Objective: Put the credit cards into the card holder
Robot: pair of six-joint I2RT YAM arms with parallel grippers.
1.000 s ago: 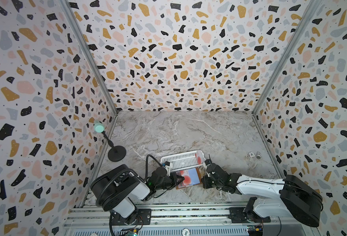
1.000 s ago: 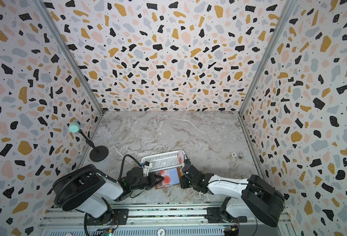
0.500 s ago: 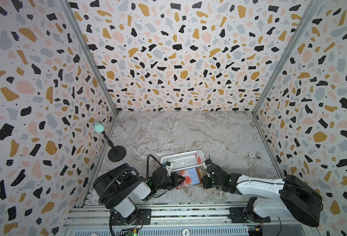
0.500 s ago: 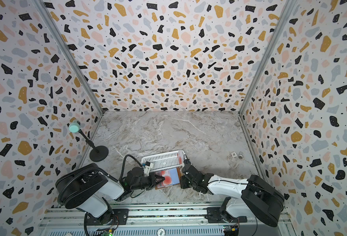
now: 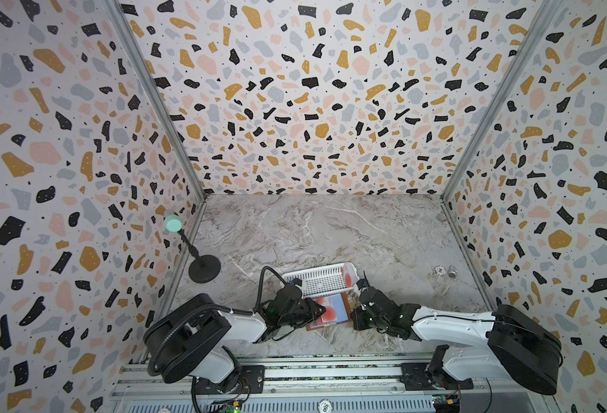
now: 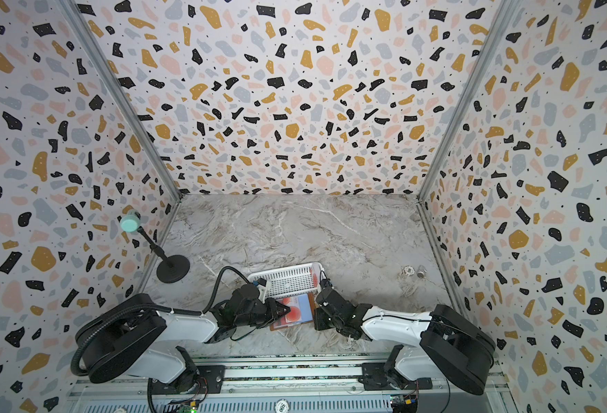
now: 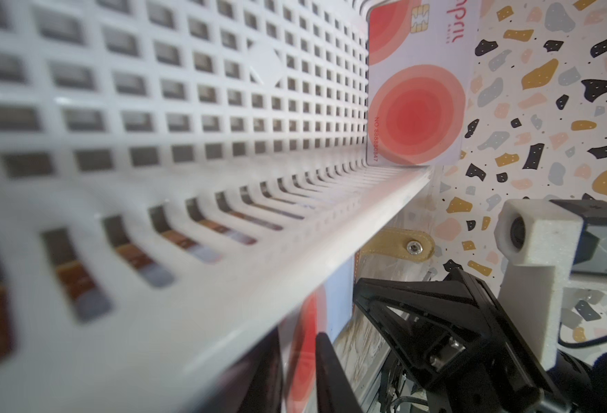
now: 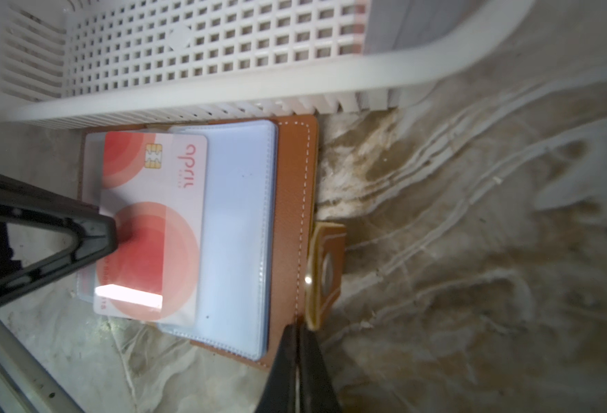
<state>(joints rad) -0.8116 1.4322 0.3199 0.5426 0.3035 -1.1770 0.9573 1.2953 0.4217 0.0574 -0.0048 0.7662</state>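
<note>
The tan card holder (image 8: 291, 200) lies flat and unfolded against the white basket, its pale blue sleeves up, in both top views (image 5: 345, 307) (image 6: 311, 304). One credit card (image 8: 151, 200) with red blobs is partly slid into a sleeve (image 5: 325, 314). My left gripper (image 7: 296, 343) (image 5: 316, 310) straddles that card's outer end with its jaws a little apart. My right gripper (image 8: 300, 329) (image 6: 316, 318) is shut with nothing in it. Its tips rest on the holder's brown edge beside the snap tab (image 8: 325, 264). A second credit card (image 7: 416, 114) stands in the basket's end.
The white slotted basket (image 5: 316, 280) (image 8: 223, 50) sits just behind the holder. A black stand with a mint head (image 5: 204, 268) is by the left wall. Small metal bits (image 5: 445, 270) lie at the right. The metal rail (image 5: 294, 372) runs along the front edge.
The left arm's shoulder has shifted slightly. The holder, card, basket and right arm stay where they were.
</note>
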